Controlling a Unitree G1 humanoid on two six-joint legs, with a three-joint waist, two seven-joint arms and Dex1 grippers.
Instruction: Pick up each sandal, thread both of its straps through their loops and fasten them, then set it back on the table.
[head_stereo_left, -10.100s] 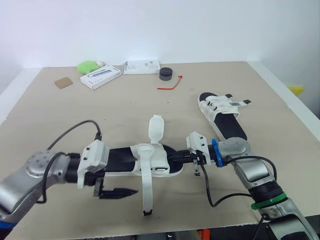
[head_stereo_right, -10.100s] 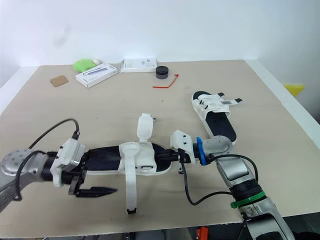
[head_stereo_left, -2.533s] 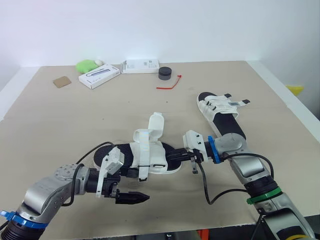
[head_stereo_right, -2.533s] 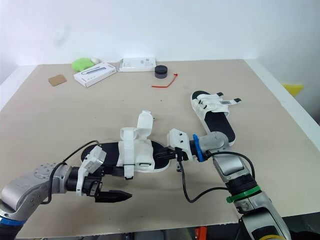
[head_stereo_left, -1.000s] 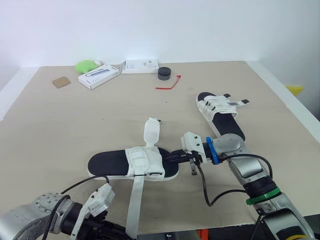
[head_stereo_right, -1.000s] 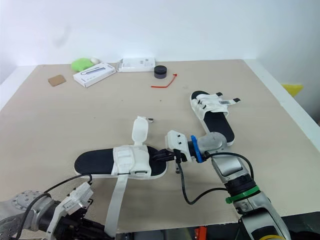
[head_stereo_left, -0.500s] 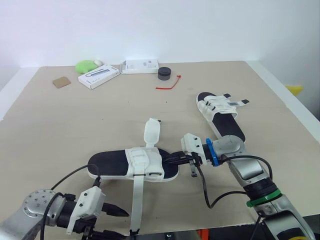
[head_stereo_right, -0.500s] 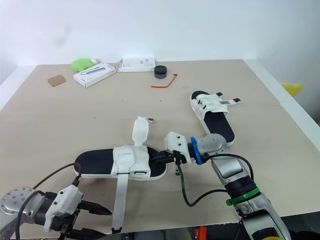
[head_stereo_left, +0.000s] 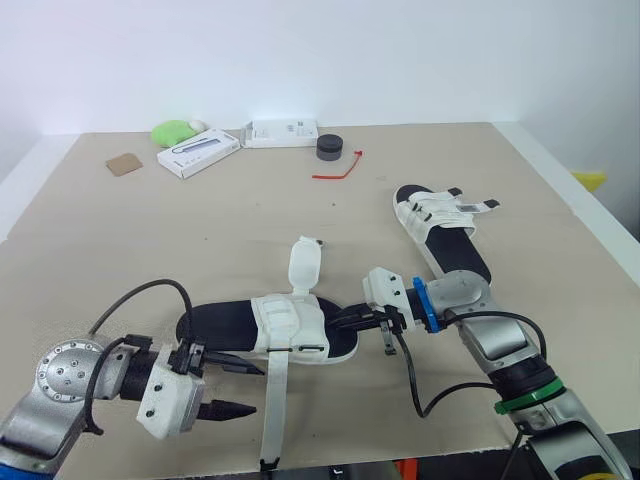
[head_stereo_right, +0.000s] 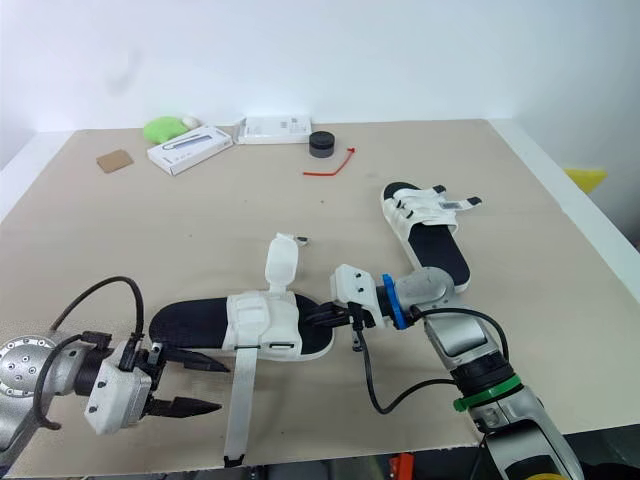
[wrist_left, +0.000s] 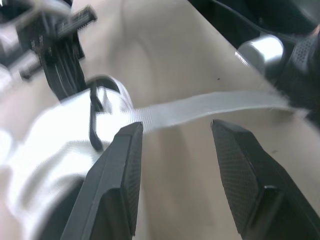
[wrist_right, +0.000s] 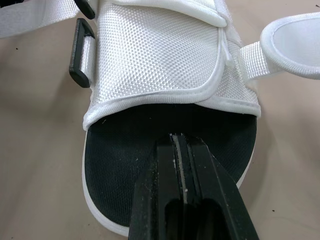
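A black-soled sandal with white straps (head_stereo_left: 285, 325) lies flat near the table's front. Its long strap (head_stereo_left: 271, 415) trails loose toward the front edge, and its other strap flap (head_stereo_left: 303, 266) stands up behind. My left gripper (head_stereo_left: 255, 388) is open, just left of the long strap, with nothing between its fingers (wrist_left: 117, 185). The strap (wrist_left: 210, 105) and a black loop (wrist_left: 94, 117) lie just beyond them. My right gripper (head_stereo_left: 350, 322) is shut, its fingertips (wrist_right: 182, 150) resting on the sandal's black footbed at the toe. A second sandal (head_stereo_left: 440, 225) lies at the right with straps across it.
Along the table's far side sit a green lump (head_stereo_left: 175, 131), two white boxes (head_stereo_left: 200, 153) (head_stereo_left: 283, 131), a black puck (head_stereo_left: 330, 148), a red tie (head_stereo_left: 338, 168) and a cardboard scrap (head_stereo_left: 126, 165). The front edge (head_stereo_left: 400, 455) is close to the strap's end.
My left gripper has come down a little beside the long strap, close to the sandal, and stands open. The sandal and right gripper have stayed put.
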